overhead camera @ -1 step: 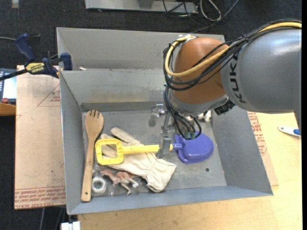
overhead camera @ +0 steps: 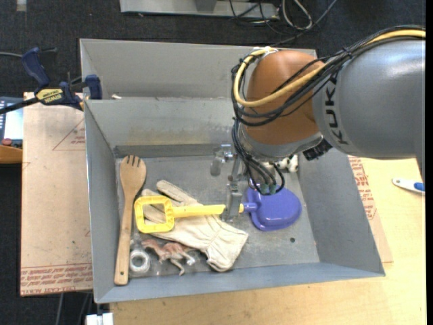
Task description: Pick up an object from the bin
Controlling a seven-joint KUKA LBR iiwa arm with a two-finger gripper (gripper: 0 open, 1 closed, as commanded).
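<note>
**Jaws at the blade end of the yellow plastic scoop (overhead camera: 189,211); clenched or released, cannot tell.**
Hazard: the white fabric glove (overhead camera: 211,239) beneath the scoop may snag and drag along.

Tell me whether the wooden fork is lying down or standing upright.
Lying down: the wooden fork stretches lengthwise beside the bin's left wall, tines toward the back, handle toward the front.

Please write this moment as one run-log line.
gripper: at blade end of yellow shovel | beside: purple plastic piece | hold: none seen
</note>
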